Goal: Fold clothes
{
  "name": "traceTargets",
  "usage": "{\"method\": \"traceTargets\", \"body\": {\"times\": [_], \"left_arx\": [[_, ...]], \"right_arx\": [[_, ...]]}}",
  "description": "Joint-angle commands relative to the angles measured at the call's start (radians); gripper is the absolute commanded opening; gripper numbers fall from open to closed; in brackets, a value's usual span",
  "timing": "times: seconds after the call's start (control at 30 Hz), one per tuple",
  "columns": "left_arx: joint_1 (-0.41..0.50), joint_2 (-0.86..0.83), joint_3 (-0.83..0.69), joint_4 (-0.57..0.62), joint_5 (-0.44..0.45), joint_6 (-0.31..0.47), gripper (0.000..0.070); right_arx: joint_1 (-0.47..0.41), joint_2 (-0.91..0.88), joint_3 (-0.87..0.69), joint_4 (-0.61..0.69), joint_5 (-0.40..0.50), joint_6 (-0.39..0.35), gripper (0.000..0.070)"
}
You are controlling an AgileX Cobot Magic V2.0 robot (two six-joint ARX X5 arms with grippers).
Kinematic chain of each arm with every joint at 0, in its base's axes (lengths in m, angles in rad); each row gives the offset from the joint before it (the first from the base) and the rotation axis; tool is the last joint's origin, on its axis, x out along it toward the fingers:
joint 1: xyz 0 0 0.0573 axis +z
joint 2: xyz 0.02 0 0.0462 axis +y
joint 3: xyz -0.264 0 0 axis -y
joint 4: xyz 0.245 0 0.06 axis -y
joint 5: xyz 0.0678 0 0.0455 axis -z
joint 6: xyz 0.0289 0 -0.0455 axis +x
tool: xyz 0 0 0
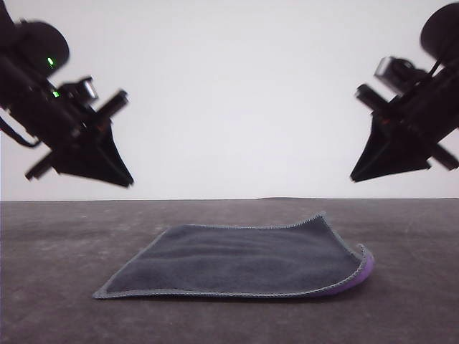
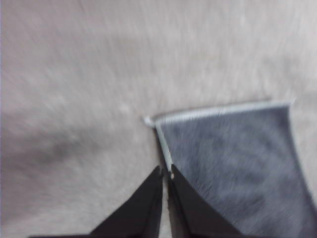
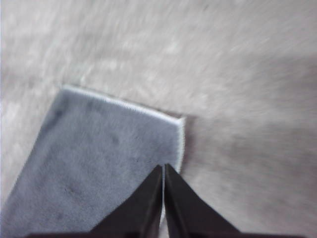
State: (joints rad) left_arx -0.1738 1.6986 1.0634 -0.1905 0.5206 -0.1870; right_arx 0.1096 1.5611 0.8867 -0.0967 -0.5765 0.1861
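The clothes [image 1: 240,261] are one small dark grey cloth with pale stitched edging, lying flat on the table's middle; a purple underside shows at its curled right corner [image 1: 366,269]. My left gripper [image 1: 129,180] hangs shut high above the table, left of the cloth, holding nothing. High on the right, my right gripper [image 1: 354,176] is shut and holds nothing. In the left wrist view the closed left gripper [image 2: 165,171] points at the cloth [image 2: 233,168] near its edge. The right wrist view has the shut right gripper [image 3: 163,168] over the cloth [image 3: 99,173] by a corner.
A grey felt-like table surface [image 1: 64,236] spreads around the cloth on all sides. A plain white wall [image 1: 237,93] stands behind the table's far edge.
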Motion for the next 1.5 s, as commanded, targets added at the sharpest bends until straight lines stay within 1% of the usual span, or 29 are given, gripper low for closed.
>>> {"method": "traceTargets", "body": {"times": [0.0,0.2,0.27,0.33,0.4,0.43,0.47,0.5,0.53,0.57,0.6,1.37,1.47], "left_arx": [[-0.013,0.039,0.024,0.005,0.005,0.024,0.0016],[-0.051,0.077,0.024,0.004,0.005,0.038,0.0016],[-0.060,0.077,0.024,0.005,0.005,0.041,0.0023],[-0.066,0.077,0.024,0.005,0.005,0.041,0.0031],[-0.070,0.077,0.024,0.004,0.005,0.040,0.0048],[-0.071,0.077,0.024,0.004,0.005,0.040,0.0104],[-0.071,0.077,0.024,0.004,0.004,0.040,0.0198],[-0.071,0.077,0.024,0.004,0.004,0.039,0.0320],[-0.071,0.077,0.024,0.004,0.004,0.037,0.0411],[-0.071,0.077,0.024,0.002,0.005,0.037,0.0457],[-0.071,0.077,0.024,-0.001,0.005,0.037,0.0475],[-0.071,0.077,0.024,-0.003,0.004,0.037,0.0475],[-0.071,0.077,0.024,-0.002,0.004,0.024,0.0475]], "right_arx": [[0.013,0.033,0.017,0.018,-0.001,-0.018,0.0000],[0.044,0.075,0.017,0.035,-0.003,-0.017,0.0006],[0.053,0.078,0.017,0.037,-0.003,-0.018,0.0061],[0.059,0.078,0.017,0.037,-0.003,-0.017,0.0142],[0.064,0.078,0.017,0.037,-0.003,-0.017,0.0240],[0.066,0.078,0.017,0.036,-0.003,-0.017,0.0289],[0.068,0.078,0.017,0.036,-0.001,-0.017,0.0340],[0.069,0.078,0.017,0.035,0.001,-0.017,0.0391],[0.070,0.078,0.017,0.034,0.001,-0.017,0.0413],[0.071,0.078,0.017,0.033,0.001,-0.017,0.0422],[0.071,0.078,0.017,0.031,0.001,-0.017,0.0422],[0.071,0.078,0.017,0.018,0.002,-0.017,0.0422],[0.070,0.078,0.017,0.019,0.005,-0.016,0.0422]]}}
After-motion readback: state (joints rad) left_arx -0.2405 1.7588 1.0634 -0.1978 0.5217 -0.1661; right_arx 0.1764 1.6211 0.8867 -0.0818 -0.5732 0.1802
